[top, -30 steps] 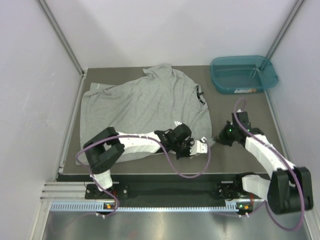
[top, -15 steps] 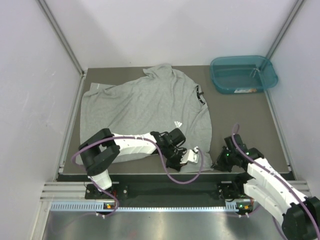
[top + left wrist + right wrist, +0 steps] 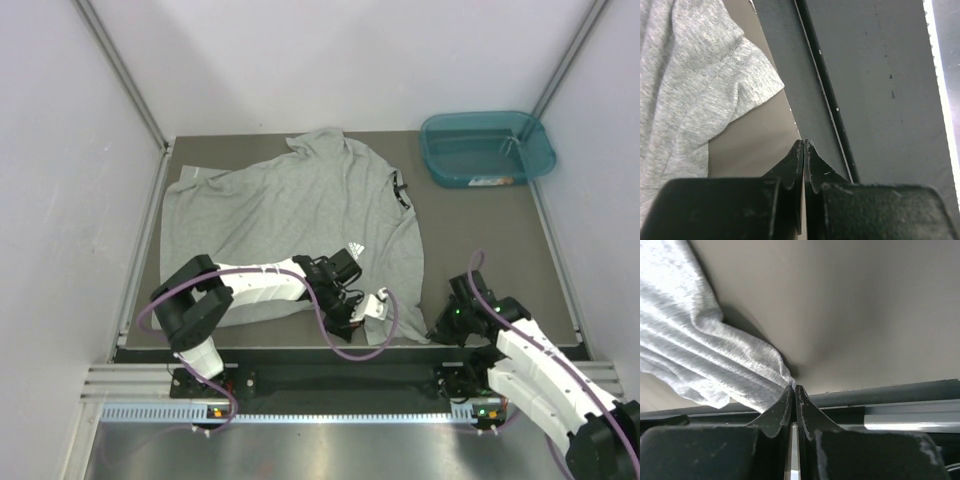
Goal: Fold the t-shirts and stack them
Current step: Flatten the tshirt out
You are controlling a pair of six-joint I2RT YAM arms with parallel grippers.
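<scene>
One light heather-grey t-shirt (image 3: 290,230) lies spread and rumpled on the dark mat, with its white logo (image 3: 353,249) and black neck label (image 3: 400,190) showing. My right gripper (image 3: 437,330) is at the mat's near edge, shut on the shirt's near right corner. The right wrist view shows the cloth (image 3: 725,365) pinched at the tips of my right gripper (image 3: 793,387). My left gripper (image 3: 378,303) is over bare mat at the near edge. In the left wrist view my left gripper (image 3: 803,144) is shut with nothing between its jaws, and a sleeve (image 3: 715,80) lies to its left.
A teal plastic tub (image 3: 487,148) stands at the back right corner. White walls close in the mat (image 3: 480,250) on three sides. A black rail (image 3: 825,95) and metal frame (image 3: 330,380) run along the near edge.
My right gripper has pulled back from mid-mat to the near edge, drawing the shirt's corner with it. My left gripper has moved a little left and nearer, staying shut.
</scene>
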